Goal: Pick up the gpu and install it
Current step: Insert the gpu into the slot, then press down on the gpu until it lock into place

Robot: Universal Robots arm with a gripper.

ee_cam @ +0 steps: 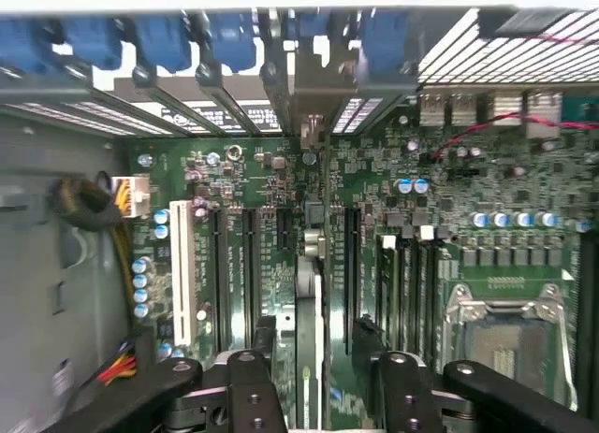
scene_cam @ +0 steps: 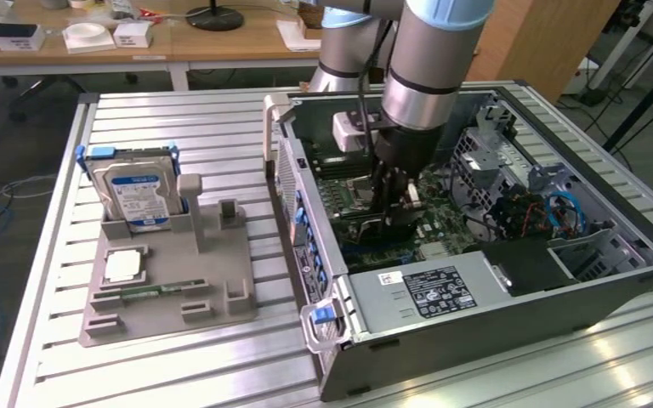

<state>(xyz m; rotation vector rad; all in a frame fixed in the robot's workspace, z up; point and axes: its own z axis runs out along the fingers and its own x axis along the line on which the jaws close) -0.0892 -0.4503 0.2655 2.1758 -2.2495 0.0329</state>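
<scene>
The gpu (ee_cam: 314, 293) is seen edge-on in the wrist view, standing upright on the green motherboard (ee_cam: 449, 171) among the long expansion slots, at the lower centre of that frame. It lies in the gap between the two black fingers (ee_cam: 388, 396), which are spread apart on either side of it; no contact between the pads and the card can be made out, so the grip appears released. A white slot (ee_cam: 180, 274) is seen beside the card's row, and the metal processor socket (ee_cam: 510, 330) sits at the lower right of the wrist frame. Blue retaining clips (ee_cam: 159, 40) are lined along the upper edge of that frame.

In the exterior view, the gripper (scene_cam: 398, 208) is lowered into the open computer case (scene_cam: 599, 297) at the centre of the frame, with the arm (scene_cam: 434, 68) descending from the top. The card itself cannot be clearly made out there behind the fingers. A power supply (scene_cam: 428, 293) with a white label occupies the lower part of the case.

At the left of the exterior frame, a grey holder (scene_cam: 167, 297) rests on the ribbed metal tabletop (scene_cam: 54, 255). A hard drive (scene_cam: 136, 194) with a blue-and-white label stands upright in it, and a small memory stick (scene_cam: 150, 291) stands on its long edge near the holder's lower part.
</scene>
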